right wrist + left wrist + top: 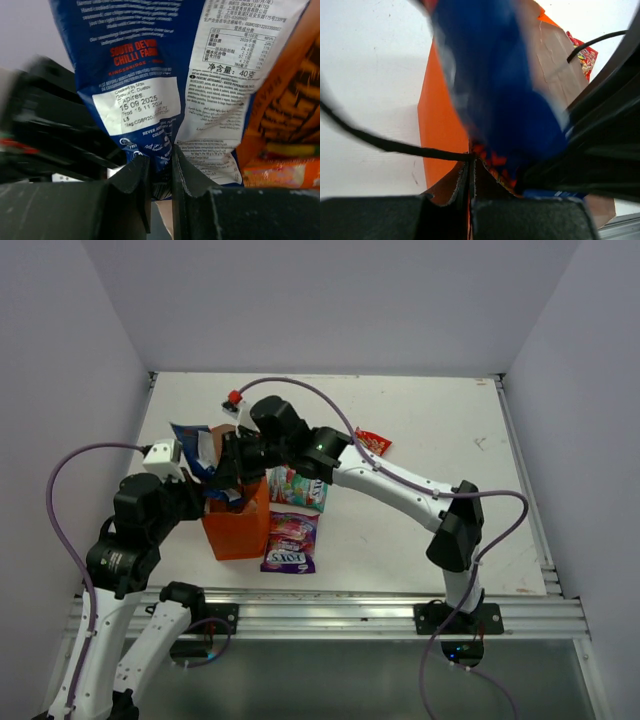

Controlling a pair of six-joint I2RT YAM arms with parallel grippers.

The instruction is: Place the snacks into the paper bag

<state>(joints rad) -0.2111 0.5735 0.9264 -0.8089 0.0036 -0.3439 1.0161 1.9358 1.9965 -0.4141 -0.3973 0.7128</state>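
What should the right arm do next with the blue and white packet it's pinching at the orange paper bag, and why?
Probably lower the right gripper a little, easing the glossy blue-and-white packet deeper into the upright orange paper bag. The packet, pinched by one edge, sticks out above the rim that the left gripper holds, so releasing now might tip it out.
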